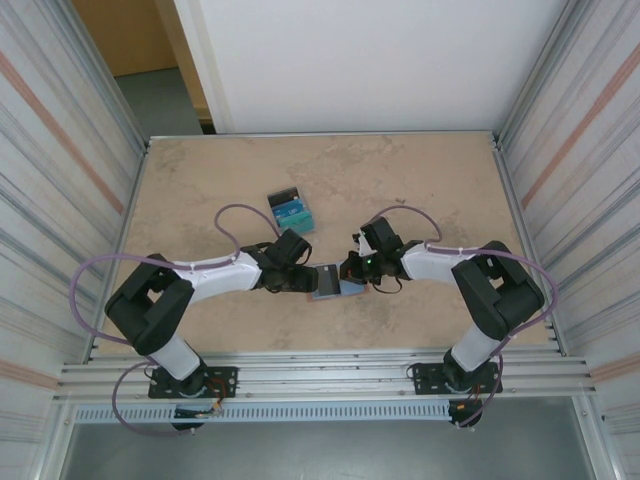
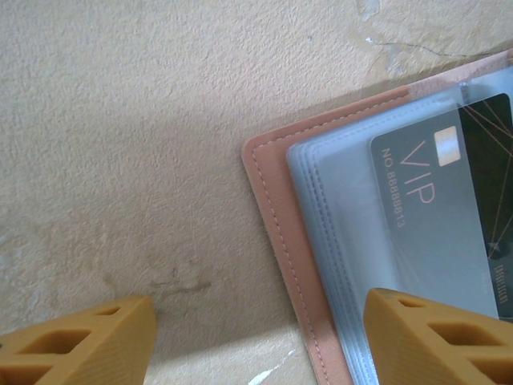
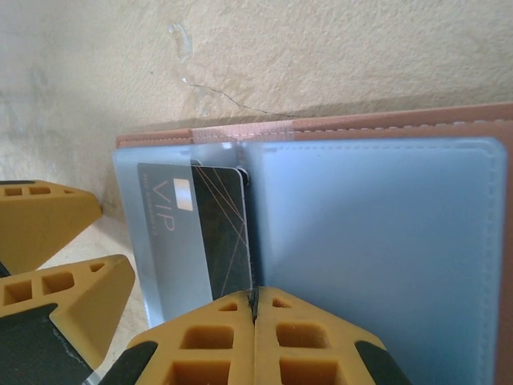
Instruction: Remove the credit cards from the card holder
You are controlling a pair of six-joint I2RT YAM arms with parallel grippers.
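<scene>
My right gripper (image 3: 255,321): jaws pressed together at the long edge of the card (image 3: 210,233), by the fold of the holder (image 3: 377,257). Can't tell whether they pinch card or sleeve (image 3: 128,200). My left gripper (image 2: 256,346): jaws wide, straddling the holder's pink edge, one finger over bare tabletop (image 2: 120,120). Holder lies open, flat, mid-tabletop toward the near edge, between both grippers.

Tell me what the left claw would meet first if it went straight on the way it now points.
Probably the card holder: the open left claw straddles its pink edge, one finger over the clear sleeves, the other over bare table. Depth is unclear, so the table may come first.
</scene>
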